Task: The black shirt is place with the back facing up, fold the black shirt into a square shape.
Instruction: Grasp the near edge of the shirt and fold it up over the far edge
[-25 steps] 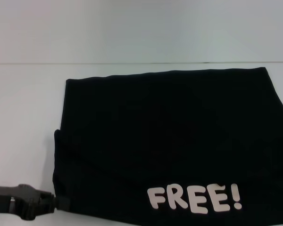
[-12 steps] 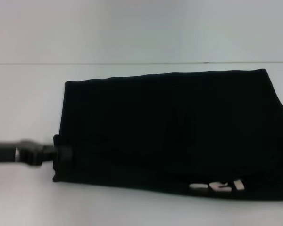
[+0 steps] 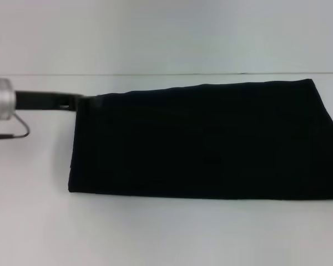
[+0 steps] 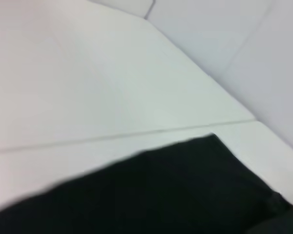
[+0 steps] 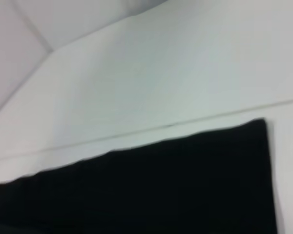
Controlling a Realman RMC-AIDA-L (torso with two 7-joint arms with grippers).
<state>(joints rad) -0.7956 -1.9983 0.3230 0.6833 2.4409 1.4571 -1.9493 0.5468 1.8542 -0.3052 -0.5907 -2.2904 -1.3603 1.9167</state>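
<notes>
- Working from the left, we have our left gripper at the far left corner of the black shirt, its arm reaching in level over the white table with a green light showing on the silver wrist.
- Whether its jaws are spread or pinching cloth we cannot tell: the tip merges with the dark fabric in the head view, and the left wrist view shows only shirt and table.
- The black shirt shows as a wide, low band, its near half held up off the table, its near edge a straight fold line and its far edge close to the seam that crosses the table behind it. No lettering shows on the upper face.
- At the shirt's right end, a dark shape just off the far right corner may be our right gripper, but we cannot make it out well enough to say, nor how its jaws stand. The right wrist view shows only the shirt's far edge and one square corner.
- We judge the lengthwise fold to be nearly laid, the near half being carried over the far half.
- Next, we think, the corners should be laid down and let go and the arms drawn clear; then the long band wants folding across its width, edges matched, to reach a square.
</notes>
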